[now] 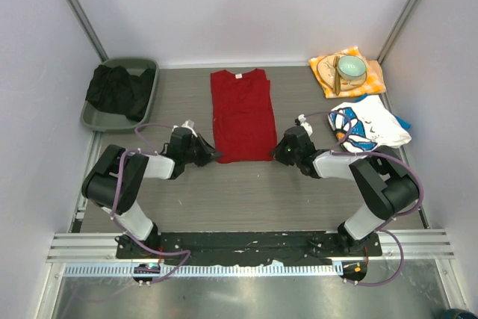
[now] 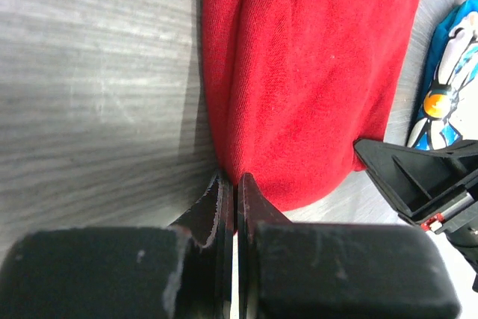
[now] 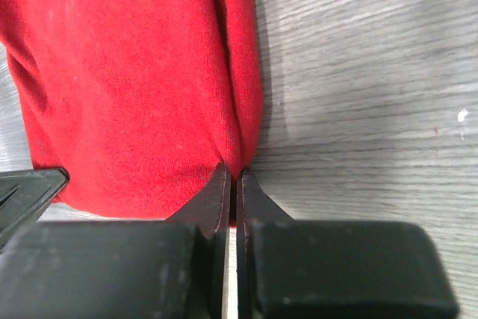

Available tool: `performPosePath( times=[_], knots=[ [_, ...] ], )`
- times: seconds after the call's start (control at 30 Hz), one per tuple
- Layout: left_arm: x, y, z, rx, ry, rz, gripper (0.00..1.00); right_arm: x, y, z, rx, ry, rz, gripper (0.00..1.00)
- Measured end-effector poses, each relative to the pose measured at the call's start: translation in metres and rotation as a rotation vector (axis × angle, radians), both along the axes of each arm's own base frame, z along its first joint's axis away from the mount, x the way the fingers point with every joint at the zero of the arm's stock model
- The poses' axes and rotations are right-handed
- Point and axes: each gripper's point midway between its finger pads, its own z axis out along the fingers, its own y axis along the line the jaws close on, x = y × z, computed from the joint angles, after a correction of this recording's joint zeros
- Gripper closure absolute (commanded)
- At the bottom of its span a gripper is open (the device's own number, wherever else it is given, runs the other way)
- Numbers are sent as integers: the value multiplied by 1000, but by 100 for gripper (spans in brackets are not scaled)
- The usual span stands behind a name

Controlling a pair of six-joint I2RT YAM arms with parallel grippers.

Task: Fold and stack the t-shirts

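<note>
Now the red t-shirt (image 1: 240,113) lies flat on the worktop (image 1: 246,192), long axis running straight away from the arms, collar far, with the left hand (image 1: 215,156) and right hand (image 1: 278,153) each clamped on its own near hem corner.

Plain red t-shirt (image 1: 240,113); white-blue daisy-print t-shirt (image 1: 370,126); orange-yellow cloth (image 1: 371,78).

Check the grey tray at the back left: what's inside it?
A crumpled black cloth fills most of the tray. Anything beneath the cloth is hidden.
</note>
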Motion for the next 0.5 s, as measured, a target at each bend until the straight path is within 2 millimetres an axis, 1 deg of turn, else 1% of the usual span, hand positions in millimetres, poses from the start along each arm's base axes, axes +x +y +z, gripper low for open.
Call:
performPosePath(
  times=[0.1,0.17,0.3,0.5],
  knots=[
    [-11,3,1,-2,3,-4,100,-4,-2,0,0,-1,1,99],
    [-21,6,1,2,11,-8,100,-13,-5,1,-10,7,8,99],
    [-47,13,1,15,38,-21,100,-37,-8,5,-37,20,39,99],
    [-91,27,2,50,90,-35,100,-76,-1,25,-43,-16,106,99]
  ],
)
